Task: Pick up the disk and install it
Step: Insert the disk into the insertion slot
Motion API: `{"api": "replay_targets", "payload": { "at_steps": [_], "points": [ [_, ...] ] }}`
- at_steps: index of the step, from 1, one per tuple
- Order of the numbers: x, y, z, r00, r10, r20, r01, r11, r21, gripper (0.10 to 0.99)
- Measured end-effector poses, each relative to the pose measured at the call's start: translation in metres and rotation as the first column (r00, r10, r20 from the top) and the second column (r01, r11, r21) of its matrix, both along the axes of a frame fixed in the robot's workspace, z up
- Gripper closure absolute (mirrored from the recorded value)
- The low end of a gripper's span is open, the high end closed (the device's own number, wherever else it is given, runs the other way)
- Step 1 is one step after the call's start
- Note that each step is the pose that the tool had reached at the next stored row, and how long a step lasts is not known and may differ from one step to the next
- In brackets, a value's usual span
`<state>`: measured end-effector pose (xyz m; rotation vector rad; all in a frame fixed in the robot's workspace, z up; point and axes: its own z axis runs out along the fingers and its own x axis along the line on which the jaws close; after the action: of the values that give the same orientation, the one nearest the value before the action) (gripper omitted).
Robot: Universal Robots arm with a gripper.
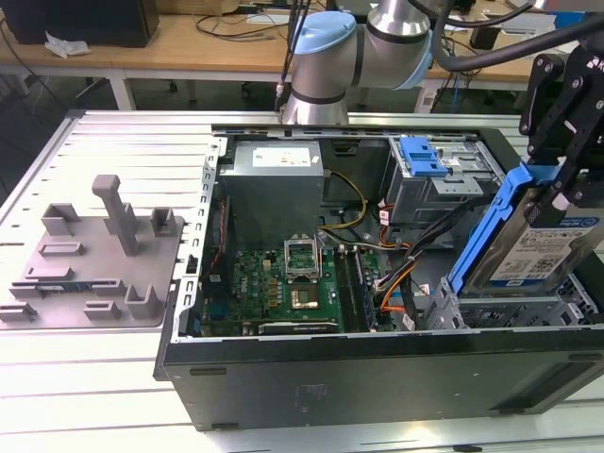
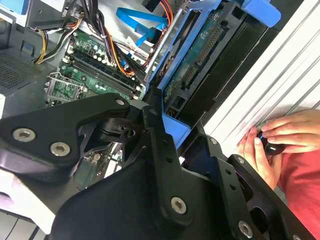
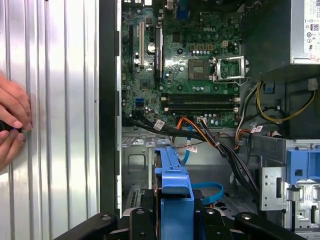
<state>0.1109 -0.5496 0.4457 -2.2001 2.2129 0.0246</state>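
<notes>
My pincer [image 1: 555, 189] is pinching the disk [image 1: 540, 247] by the upper end of its blue carrier [image 3: 175, 187]. The disk hangs tilted. Its lower end is at the mouth of the drive cage [image 1: 505, 307], in the corner of the open computer case [image 1: 377, 377] by the desk [image 1: 123, 132] edge on the exterior view's right. I cannot tell whether it touches the cage yet.

To seat it well, I judge 3 things matter. The tilt should come out, so the carrier's 2 long rails line up with the cage guides instead of 1 corner digging in. The orange and black cables [image 1: 401, 278] lie just beside the cage, towards the motherboard [image 1: 283, 283], so the connector end needs a clean path past them. The grip should hold firm until the carrier bears on the guides, since smooth plastic could slip or twist under a sideways push.

A person's hands [image 3: 12, 122] rest on the desk slats just beside the case wall, so slow, straight travel is safest.
</notes>
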Motion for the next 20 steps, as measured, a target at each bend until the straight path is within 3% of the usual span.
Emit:
{"api": "replay_targets", "payload": {
  "at_steps": [20],
  "points": [
    [0.0000,0.0000,-0.0175,1.0000,0.004,0.0000,-0.004,1.0000,0.000,0.718]
  ]
}}
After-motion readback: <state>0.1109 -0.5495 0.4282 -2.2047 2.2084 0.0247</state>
